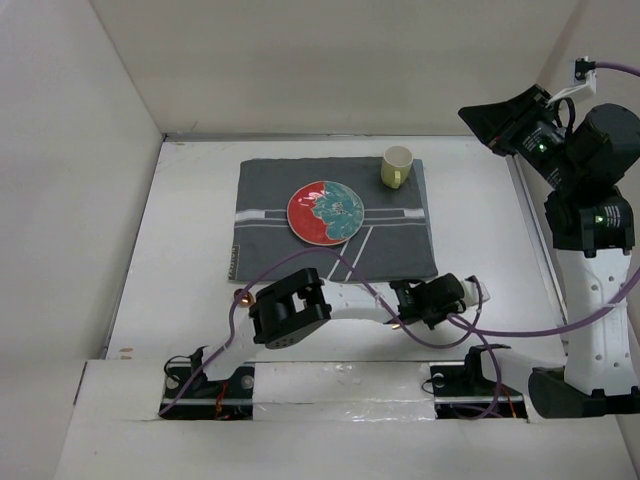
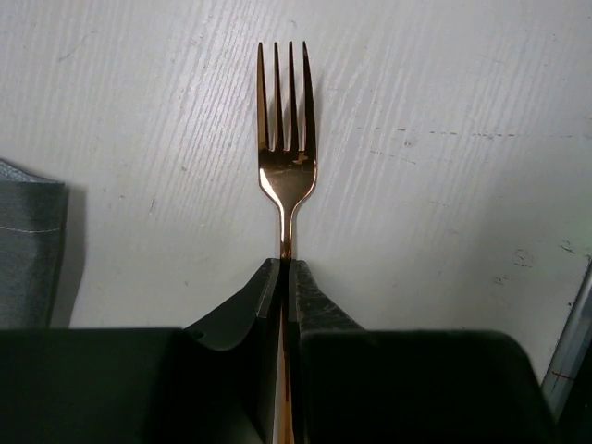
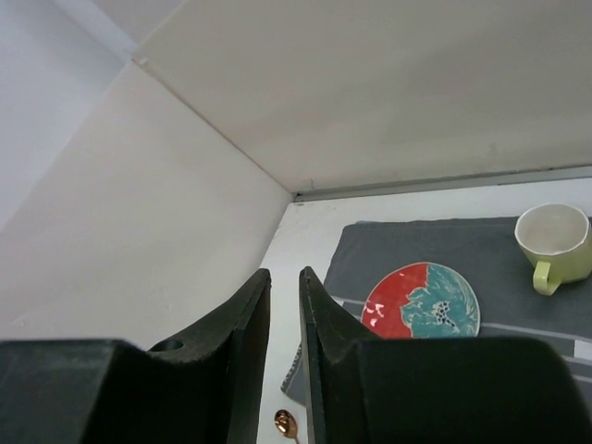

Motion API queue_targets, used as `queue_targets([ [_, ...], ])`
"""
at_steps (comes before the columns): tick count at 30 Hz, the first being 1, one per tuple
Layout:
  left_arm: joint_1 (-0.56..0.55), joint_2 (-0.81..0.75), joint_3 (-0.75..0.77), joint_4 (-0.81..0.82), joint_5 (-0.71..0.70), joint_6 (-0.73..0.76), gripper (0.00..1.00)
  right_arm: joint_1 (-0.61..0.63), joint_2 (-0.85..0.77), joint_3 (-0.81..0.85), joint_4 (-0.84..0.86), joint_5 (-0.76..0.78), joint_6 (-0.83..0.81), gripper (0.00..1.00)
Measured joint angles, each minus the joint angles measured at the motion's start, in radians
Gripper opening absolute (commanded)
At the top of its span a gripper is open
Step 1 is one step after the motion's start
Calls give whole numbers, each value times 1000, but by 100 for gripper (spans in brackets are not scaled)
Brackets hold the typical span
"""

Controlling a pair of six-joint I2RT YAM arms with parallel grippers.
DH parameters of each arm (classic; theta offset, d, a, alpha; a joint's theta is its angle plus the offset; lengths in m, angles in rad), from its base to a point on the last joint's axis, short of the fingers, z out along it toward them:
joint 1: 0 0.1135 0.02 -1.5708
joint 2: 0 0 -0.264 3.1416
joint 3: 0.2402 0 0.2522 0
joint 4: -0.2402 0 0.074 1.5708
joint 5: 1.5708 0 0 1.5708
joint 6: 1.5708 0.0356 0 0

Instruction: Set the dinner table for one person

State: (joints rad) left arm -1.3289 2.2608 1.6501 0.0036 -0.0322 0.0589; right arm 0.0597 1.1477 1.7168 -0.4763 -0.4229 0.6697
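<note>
My left gripper [image 2: 286, 268] is shut on the handle of a copper fork [image 2: 287, 166]. The tines point away from it, low over the white dinner table [image 2: 444, 185], just right of the grey placemat's corner [image 2: 28, 240]. In the top view the left gripper [image 1: 455, 297] sits off the placemat's [image 1: 270, 200] near right corner. A red and teal plate [image 1: 326, 212] lies mid-placemat and a pale green cup [image 1: 397, 166] stands at its far right. My right gripper [image 1: 485, 118] is raised at the right, its jaws [image 3: 284, 277] slightly apart and empty.
A copper spoon [image 3: 285, 424] lies on the table by the placemat's near left corner, a glint in the top view [image 1: 243, 297]. White side panels wall the table on the left, back and right. Purple cables trail over the left arm.
</note>
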Motion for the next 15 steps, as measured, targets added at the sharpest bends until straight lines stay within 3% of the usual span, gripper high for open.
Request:
queue_targets([
  [9,0,-119,-92,-87,-67,-21,0,-38,63,142,36,0,5,25],
  [15,34,-346,-135,-128,-132,-77,0,-70,70,145,103,-15,35,25],
])
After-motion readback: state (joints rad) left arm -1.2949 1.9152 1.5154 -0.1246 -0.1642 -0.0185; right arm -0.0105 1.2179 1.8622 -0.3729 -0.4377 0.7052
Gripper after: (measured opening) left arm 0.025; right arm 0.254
